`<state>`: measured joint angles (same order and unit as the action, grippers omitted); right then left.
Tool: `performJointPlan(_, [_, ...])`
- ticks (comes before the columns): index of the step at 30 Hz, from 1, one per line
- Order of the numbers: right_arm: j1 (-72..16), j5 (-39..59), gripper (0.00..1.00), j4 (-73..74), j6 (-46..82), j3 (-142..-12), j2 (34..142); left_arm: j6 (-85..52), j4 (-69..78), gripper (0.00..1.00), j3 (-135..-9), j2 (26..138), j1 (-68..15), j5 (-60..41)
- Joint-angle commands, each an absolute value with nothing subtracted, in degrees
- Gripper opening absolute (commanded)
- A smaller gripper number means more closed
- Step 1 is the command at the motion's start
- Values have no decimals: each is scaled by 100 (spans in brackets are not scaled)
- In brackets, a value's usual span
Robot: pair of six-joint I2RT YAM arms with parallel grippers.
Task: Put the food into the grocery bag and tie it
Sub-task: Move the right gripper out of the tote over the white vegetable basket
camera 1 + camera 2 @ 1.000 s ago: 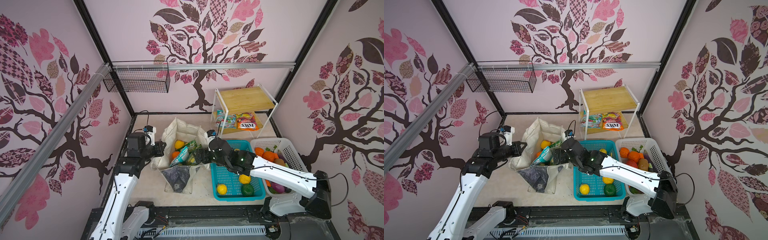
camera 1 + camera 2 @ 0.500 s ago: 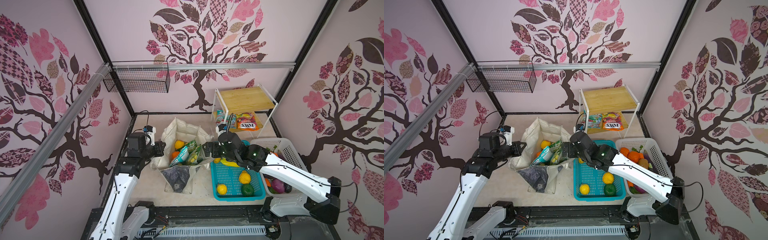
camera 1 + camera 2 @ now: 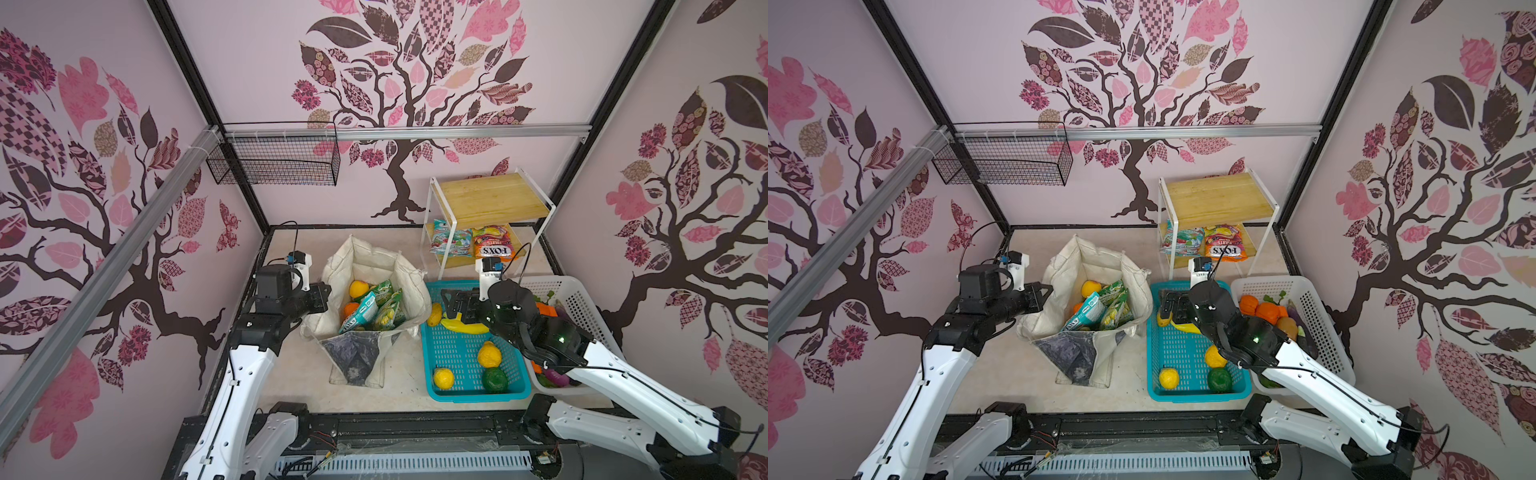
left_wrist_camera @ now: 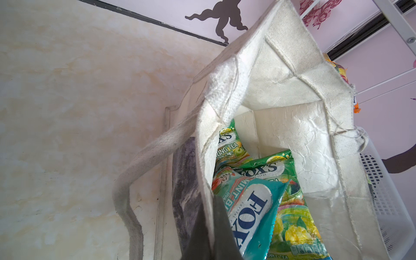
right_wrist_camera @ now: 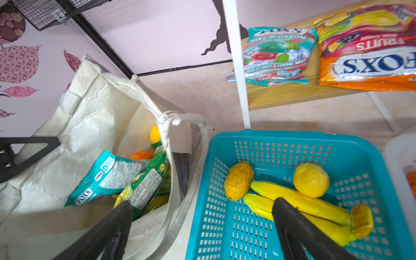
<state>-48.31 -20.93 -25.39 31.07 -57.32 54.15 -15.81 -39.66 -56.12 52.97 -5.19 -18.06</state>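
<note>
right end effector [image 5: 202, 202]: jaws spread wide with nothing between them, hanging over the far end of the teal basket [image 5: 292, 137]
left end effector [image 3: 321, 297]: jaws pressed together on the left rim of the grocery bag [image 3: 374, 259]
below the right end effector: bananas [image 5: 299, 202] lie on the basket floor, touching a brownish-yellow piece [image 5: 238, 180] and a round yellow piece [image 5: 310, 180]
near end of the teal basket: two yellow fruits [image 3: 489, 354] and a green fruit [image 3: 494, 379], well apart from the bananas
grocery bag: stands on the surface [image 3: 291, 365] between the two arms, just left of the teal basket, mouth gaping upward; its dark painted panel [image 3: 353, 353] sags forward at the front
handle [image 4: 144, 162]: droops outside the bag toward the surface
inside the bag: a teal packet [image 4: 247, 213] leans on green packets [image 4: 270, 166]; a yellow-orange fruit [image 3: 359, 288] and an orange fruit [image 3: 351, 309] lie beside them
white basket [image 3: 582, 291]: just right of the teal basket, holding orange, purple, brown and green pieces [image 3: 544, 309]; partly hidden by the right arm
rack [image 3: 490, 199]: at the back right, with two snack packets [image 3: 492, 245] on its lower shelf
</note>
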Motion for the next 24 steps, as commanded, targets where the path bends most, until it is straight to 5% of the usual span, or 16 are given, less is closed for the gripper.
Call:
performJointPlan(1, [-4782, -2813, 100, -2709, 3252, -5865, 5643, -1503, -3999, 0, -5455, 5299, -543, -1799])
performJointPlan(7, [-3431, -1753, 100, -2862, 3684, -5592, 5833, -1494, -4008, 0, -5467, 5302, -551, -1819])
performJointPlan(13, [-2959, -2547, 100, -3477, 4052, -5685, 6000, -1491, -4013, 0, -5455, 5349, -562, -1793])
performJointPlan(19, [-1576, -1418, 100, -3359, 4621, -5223, 5592, -1485, -4017, 0, -5452, 5327, -559, -1749])
performJointPlan(24, [-906, -1432, 100, -3384, 4932, -4950, 5090, -1485, -4025, 0, -5466, 5337, -557, -1731])
